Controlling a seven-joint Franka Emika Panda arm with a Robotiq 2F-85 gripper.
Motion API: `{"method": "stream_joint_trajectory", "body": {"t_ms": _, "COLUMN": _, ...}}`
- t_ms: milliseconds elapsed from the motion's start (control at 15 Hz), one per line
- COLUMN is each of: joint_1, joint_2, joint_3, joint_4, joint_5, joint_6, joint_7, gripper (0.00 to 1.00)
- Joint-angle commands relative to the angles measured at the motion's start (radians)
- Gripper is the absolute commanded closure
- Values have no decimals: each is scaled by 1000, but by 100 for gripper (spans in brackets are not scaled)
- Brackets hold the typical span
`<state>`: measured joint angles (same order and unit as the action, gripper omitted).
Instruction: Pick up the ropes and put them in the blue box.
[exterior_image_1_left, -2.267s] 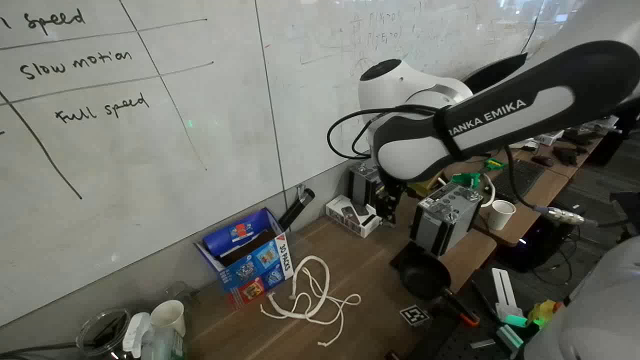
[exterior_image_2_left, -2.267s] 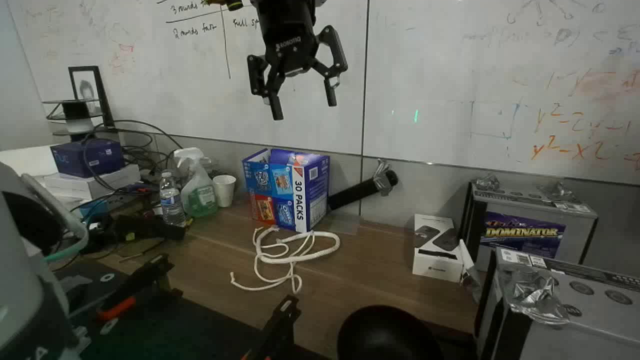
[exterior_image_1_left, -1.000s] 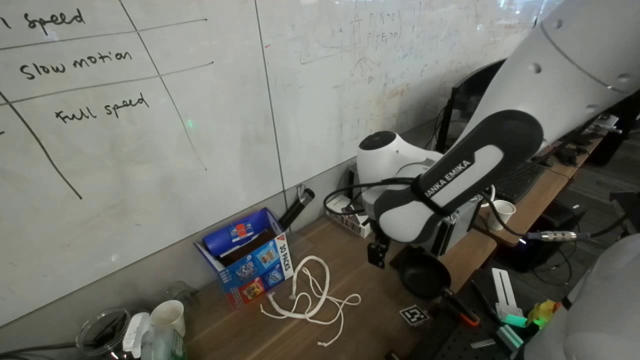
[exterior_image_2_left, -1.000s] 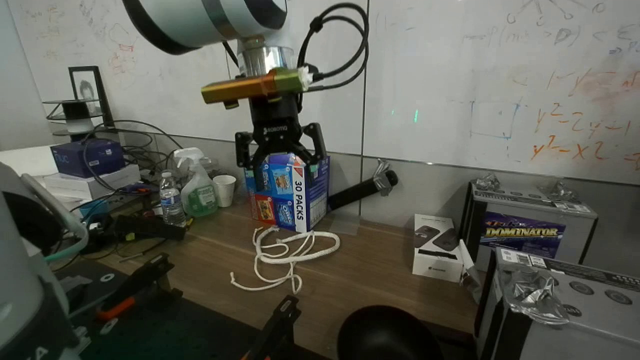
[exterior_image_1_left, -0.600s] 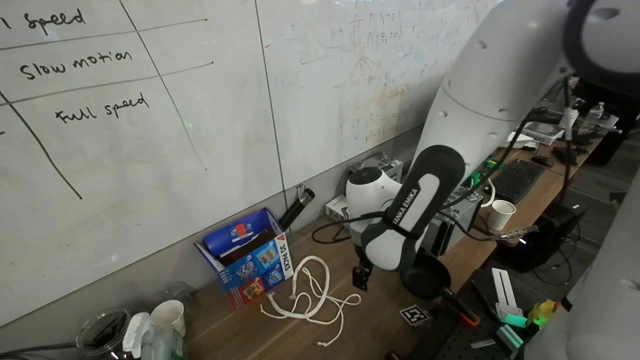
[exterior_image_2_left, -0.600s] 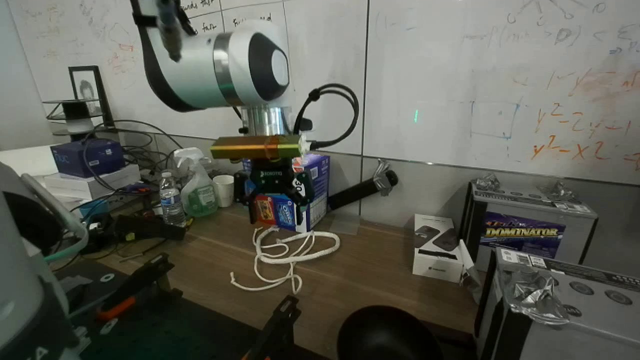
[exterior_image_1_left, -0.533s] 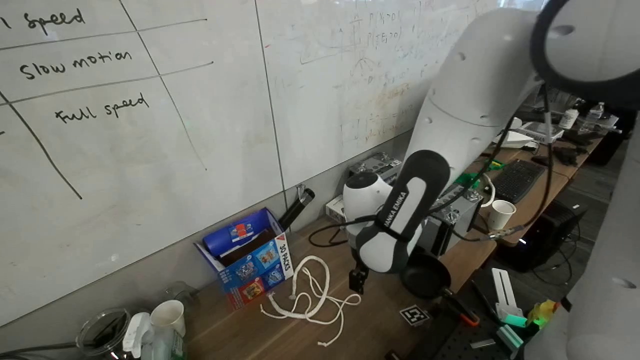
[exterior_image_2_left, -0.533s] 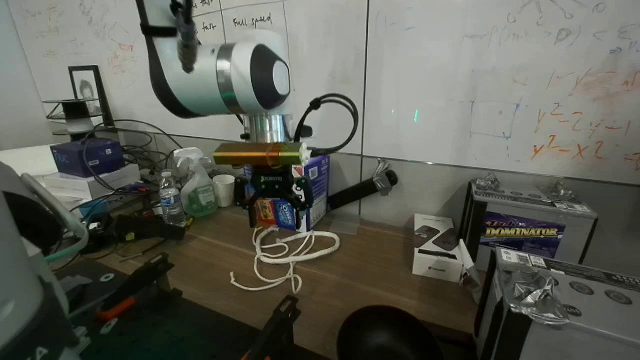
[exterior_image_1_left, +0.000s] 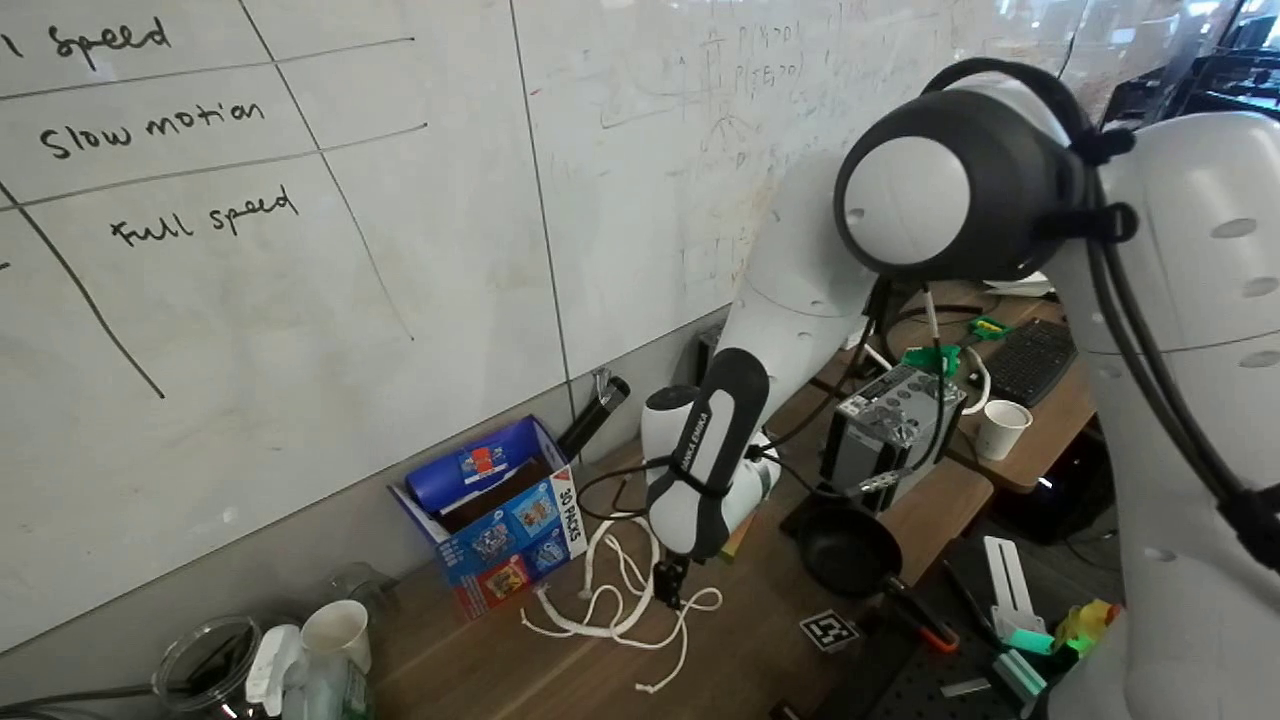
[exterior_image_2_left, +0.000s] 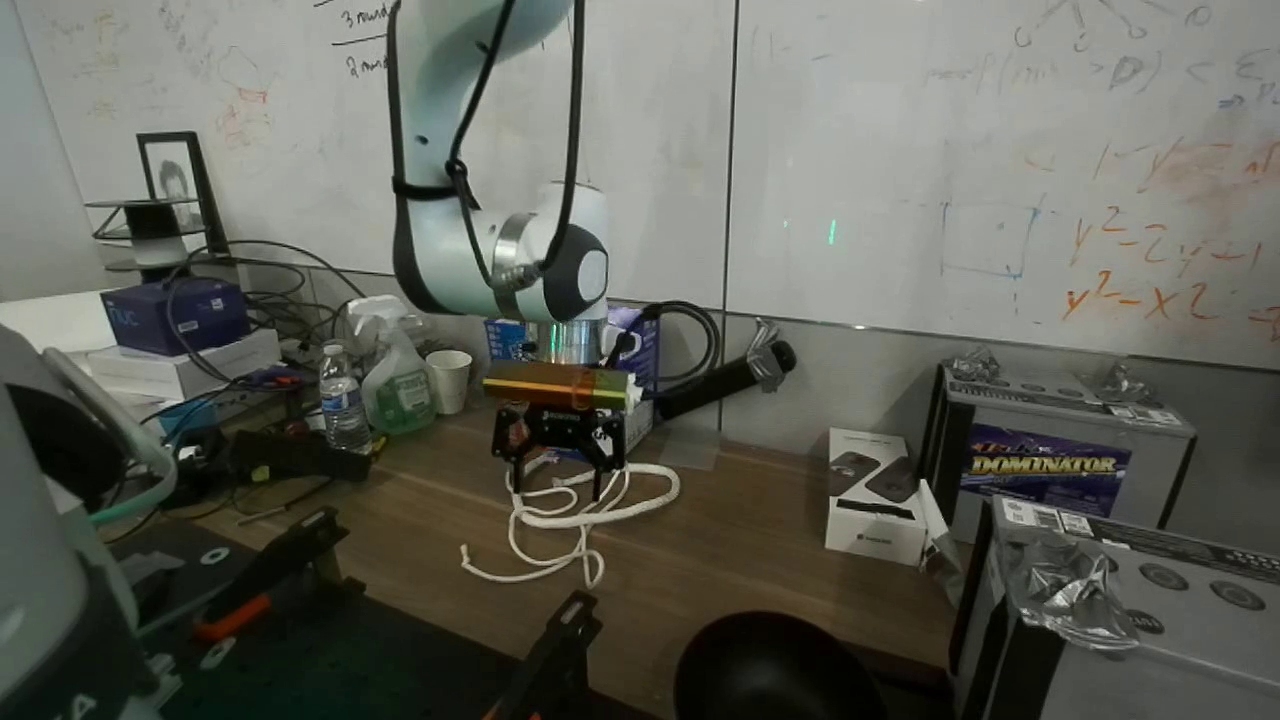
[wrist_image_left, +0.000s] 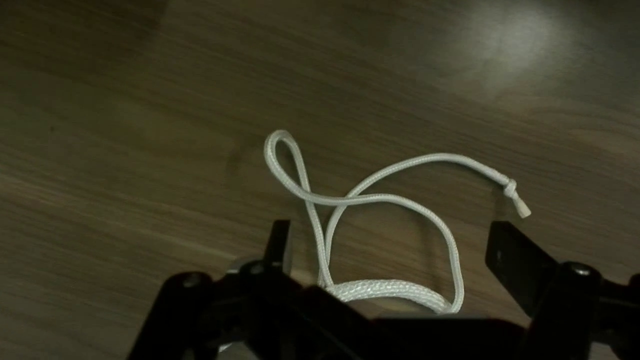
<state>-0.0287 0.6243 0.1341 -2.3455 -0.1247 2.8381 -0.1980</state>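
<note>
Beneath the empty hand (exterior_image_2_left: 557, 494), white ropes (wrist_image_left: 347, 200) lie looped, the thicker rope (wrist_image_left: 390, 288) curving left to right between the widely spread fingers (wrist_image_left: 515, 265).

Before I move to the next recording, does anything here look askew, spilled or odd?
Yes: beside the blue box, a black bar slants rather than lying flat, crumpled silver material around its upper end, perhaps a makeshift fixing. No spill shows.

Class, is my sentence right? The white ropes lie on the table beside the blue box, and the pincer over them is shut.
Not quite: the wrist view shows the pincer open over the white ropes. They do lie on the table beside the blue box.
</note>
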Motion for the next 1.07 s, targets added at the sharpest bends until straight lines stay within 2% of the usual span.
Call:
{"method": "stream_joint_trajectory", "body": {"t_ms": 0, "joint_1": -61, "joint_2": 113, "joint_3": 40, "joint_4": 130, "joint_5": 21, "joint_6": -23, "joint_7": -86, "gripper": 0}}
{"method": "stream_joint_trajectory", "body": {"t_ms": 200, "joint_1": -101, "joint_2": 165, "joint_3": 58, "joint_4": 172, "joint_5": 17, "joint_6": -12, "joint_7": -125, "gripper": 0}}
{"method": "stream_joint_trajectory", "body": {"t_ms": 400, "joint_1": -112, "joint_2": 208, "joint_3": 52, "joint_4": 200, "joint_5": 9, "joint_6": 12, "joint_7": -138, "gripper": 0}}
{"method": "stream_joint_trajectory", "body": {"t_ms": 1000, "joint_1": -95, "joint_2": 327, "joint_3": 45, "joint_4": 281, "joint_5": -3, "joint_6": 57, "joint_7": -129, "gripper": 0}}
